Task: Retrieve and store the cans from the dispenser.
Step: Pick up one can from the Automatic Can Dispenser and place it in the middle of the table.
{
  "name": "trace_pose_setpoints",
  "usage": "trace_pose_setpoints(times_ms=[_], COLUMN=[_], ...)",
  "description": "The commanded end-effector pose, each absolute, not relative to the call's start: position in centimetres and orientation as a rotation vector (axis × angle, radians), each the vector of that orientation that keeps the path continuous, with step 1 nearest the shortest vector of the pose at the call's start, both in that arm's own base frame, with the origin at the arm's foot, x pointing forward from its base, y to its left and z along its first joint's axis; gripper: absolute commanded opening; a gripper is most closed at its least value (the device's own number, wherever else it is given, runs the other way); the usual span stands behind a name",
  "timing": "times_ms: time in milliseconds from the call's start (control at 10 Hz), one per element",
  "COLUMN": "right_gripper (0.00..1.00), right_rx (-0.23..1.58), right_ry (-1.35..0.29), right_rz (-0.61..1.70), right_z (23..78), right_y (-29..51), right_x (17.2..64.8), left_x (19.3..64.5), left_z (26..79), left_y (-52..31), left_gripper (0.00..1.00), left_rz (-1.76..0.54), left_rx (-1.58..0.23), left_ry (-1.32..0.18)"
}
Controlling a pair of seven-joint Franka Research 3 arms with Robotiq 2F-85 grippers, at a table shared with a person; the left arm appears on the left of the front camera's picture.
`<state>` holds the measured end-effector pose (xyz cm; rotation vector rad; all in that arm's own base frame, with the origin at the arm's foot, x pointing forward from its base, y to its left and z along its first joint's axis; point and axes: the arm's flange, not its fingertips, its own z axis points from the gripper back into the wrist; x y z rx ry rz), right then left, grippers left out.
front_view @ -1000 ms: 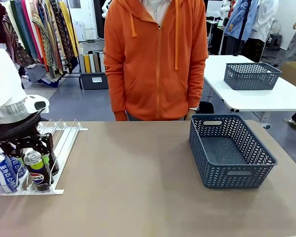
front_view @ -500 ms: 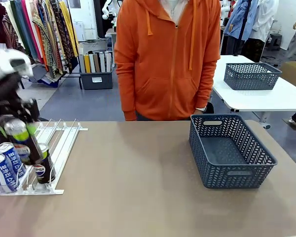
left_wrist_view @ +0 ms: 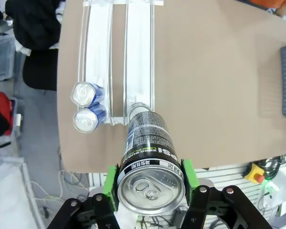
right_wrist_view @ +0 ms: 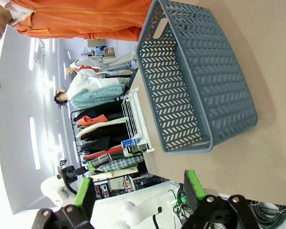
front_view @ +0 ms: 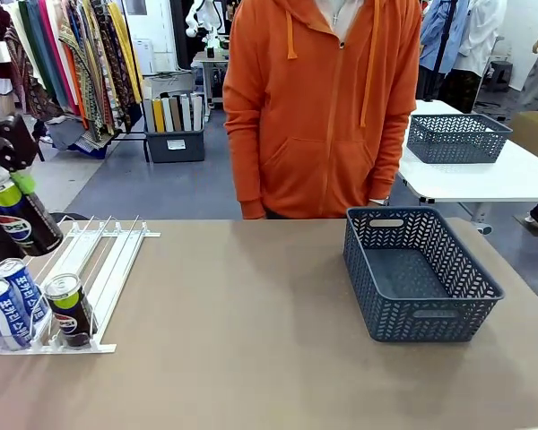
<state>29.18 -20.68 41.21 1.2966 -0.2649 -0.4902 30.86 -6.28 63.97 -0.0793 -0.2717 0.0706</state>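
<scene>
My left gripper (front_view: 7, 190) hangs high at the table's far left, shut on a black can (front_view: 20, 224) that it holds tilted above the dispenser (front_view: 108, 255). In the left wrist view the green pads clamp this black can (left_wrist_view: 148, 143) just below its silver top, inside my left gripper (left_wrist_view: 150, 185). Two blue cans (front_view: 11, 300) and one black can (front_view: 67, 309) stand at the rack's near end by the stoppers. From above, the blue cans (left_wrist_view: 87, 106) sit side by side in the dispenser (left_wrist_view: 117, 67). My right gripper (right_wrist_view: 138, 191) is open and holds nothing.
A dark grey mesh basket (front_view: 420, 309) stands with nothing in it on the right half of the table, also in front of my right gripper as basket (right_wrist_view: 195, 81). A person in an orange hoodie (front_view: 327, 107) stands at the far edge. Bare tabletop lies between rack and basket.
My left gripper has lifted the black can up and to the left out of the rack. Another black can now stands at the rack's near end. The person has shifted right.
</scene>
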Motion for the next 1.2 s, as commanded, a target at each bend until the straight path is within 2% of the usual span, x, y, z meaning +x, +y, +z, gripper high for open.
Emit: trace_pose_setpoints(times_ms=[0,500,600,700,900,1100], right_gripper=[1.00,1.00,1.00,1.00,1.00,1.00], right_rx=[1.296,1.296,1.296,1.296,1.296,1.296], right_ry=[-0.253,-0.253,-0.253,-0.253,-0.253,-0.253], right_rz=[-0.490,-0.490,-0.490,-0.490,-0.490,-0.490], right_z=[41.7,41.7,41.7,41.7,41.7,41.7], right_y=[-21.0,-21.0,-21.0,-21.0,-21.0,-21.0], right_x=[29.1,29.1,29.1,29.1,29.1,29.1], left_x=[30.6,30.8,31.5,32.8,36.5,39.6], left_z=[64.5,63.9,63.9,63.6,60.7,56.7], left_y=[-7.0,-7.1,-10.5,-15.4,-27.3,-36.1], left_gripper=[0.00,0.00,0.00,0.00,0.00,0.00], left_rz=[0.056,0.055,0.122,0.023,-0.211,-0.301], left_rx=[-0.065,-0.069,-0.049,-0.077,-0.113,-0.082], left_ry=[-0.286,-0.270,-0.267,-0.317,-0.317,-0.349])
